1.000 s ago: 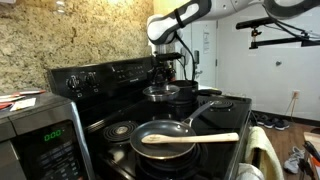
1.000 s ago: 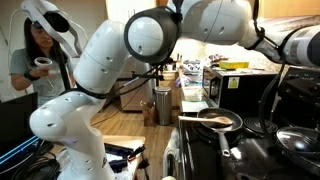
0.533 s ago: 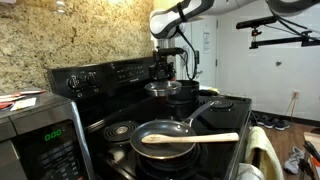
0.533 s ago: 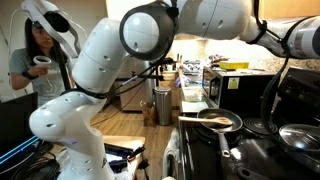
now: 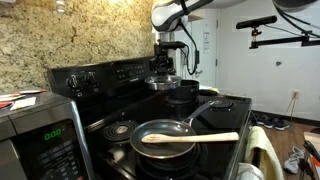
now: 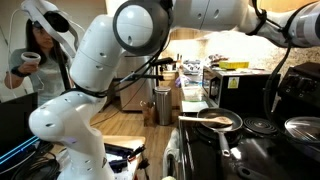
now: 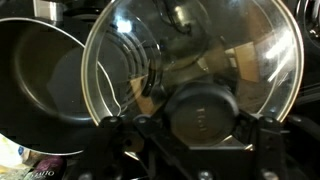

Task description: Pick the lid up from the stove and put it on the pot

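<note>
My gripper (image 5: 164, 72) is shut on the black knob of the glass lid (image 5: 163, 83) and holds it in the air above the back of the black stove (image 5: 226, 106). The dark pot (image 5: 184, 94) stands just beside and below the lid. In the wrist view the lid (image 7: 190, 45) fills the frame, with its knob clamped in my gripper (image 7: 200, 115). The open pot (image 7: 40, 90) lies to its left. The lid also shows at the edge of an exterior view (image 6: 303, 126).
A grey frying pan (image 5: 165, 135) with a wooden spatula (image 5: 195, 139) sits on the front burner, also seen in an exterior view (image 6: 215, 120). A silver microwave (image 5: 40, 130) stands at one end. A person (image 6: 30, 60) stands beyond the robot's base.
The gripper has risen with the lid, lifting it higher above the cooktop near the pot. The pan and the pot have not moved.
</note>
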Tool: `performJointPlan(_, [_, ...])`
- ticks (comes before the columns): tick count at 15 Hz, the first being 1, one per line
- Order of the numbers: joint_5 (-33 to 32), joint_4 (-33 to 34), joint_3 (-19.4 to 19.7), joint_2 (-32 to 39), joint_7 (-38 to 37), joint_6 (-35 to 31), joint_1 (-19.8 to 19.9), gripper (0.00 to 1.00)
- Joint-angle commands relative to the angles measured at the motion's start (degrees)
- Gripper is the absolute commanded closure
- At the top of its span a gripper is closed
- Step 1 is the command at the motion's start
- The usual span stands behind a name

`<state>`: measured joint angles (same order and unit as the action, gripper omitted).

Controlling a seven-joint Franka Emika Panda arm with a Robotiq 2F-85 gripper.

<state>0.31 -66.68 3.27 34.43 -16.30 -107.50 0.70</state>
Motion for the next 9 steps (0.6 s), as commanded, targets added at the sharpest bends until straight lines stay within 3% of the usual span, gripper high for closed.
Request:
performJointPlan(1, [1.14,-0.44,0.28,-2.79,1.08,1.45,1.29,0.77])
performJointPlan(9, [1.30,-2.42,3.92,-4.89,-1.32,-0.49,4.21,0.77])
